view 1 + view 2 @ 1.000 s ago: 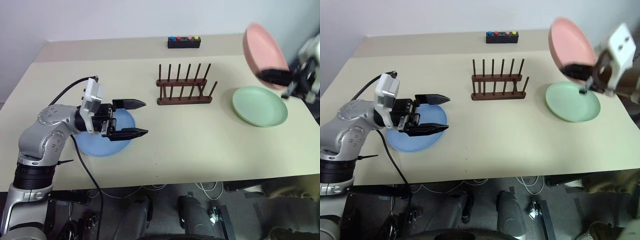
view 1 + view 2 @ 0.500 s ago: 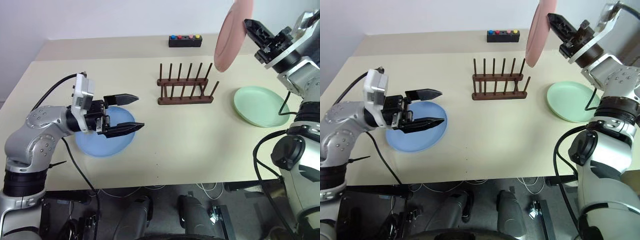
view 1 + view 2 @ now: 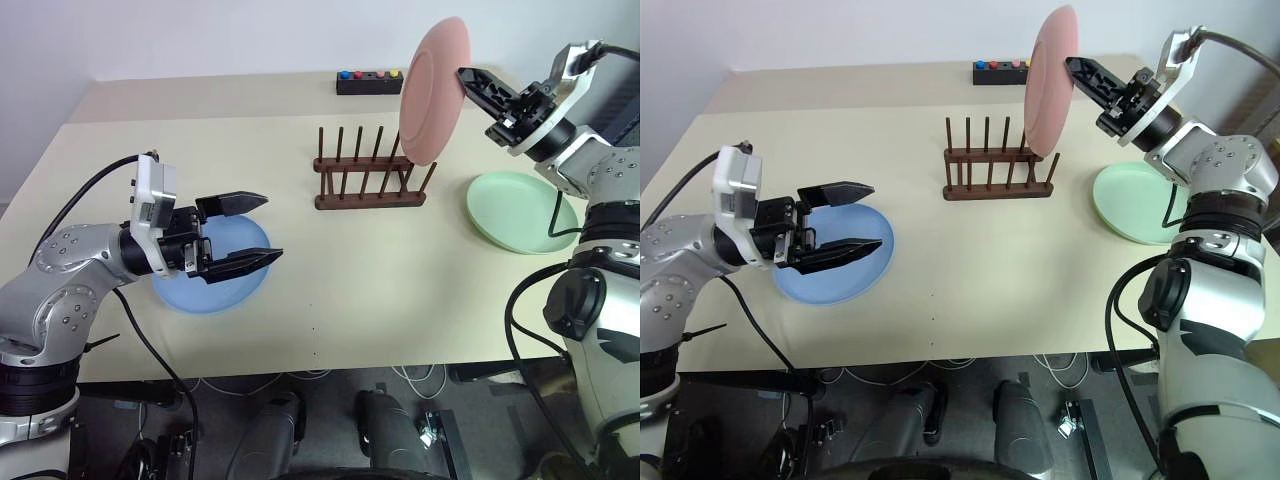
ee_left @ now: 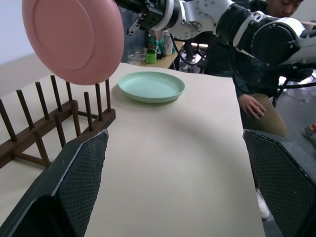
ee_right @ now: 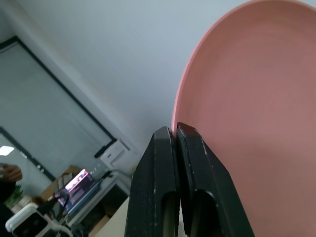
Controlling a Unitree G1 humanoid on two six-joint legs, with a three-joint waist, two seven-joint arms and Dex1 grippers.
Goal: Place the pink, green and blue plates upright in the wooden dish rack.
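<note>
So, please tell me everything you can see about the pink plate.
The pink plate is a plain round shallow plate, salmon pink with a matte look and a low raised rim. It is held in the air, standing nearly upright on edge, above the right end of the wooden dish rack and not yet between its pegs. The right gripper is shut on its rim, pinching the edge between both fingers. Nothing else touches it.

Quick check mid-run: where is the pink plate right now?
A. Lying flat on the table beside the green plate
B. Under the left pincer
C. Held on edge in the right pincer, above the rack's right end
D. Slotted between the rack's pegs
C: the right pincer grips the pink plate by its rim, on edge above the wooden dish rack.
</note>
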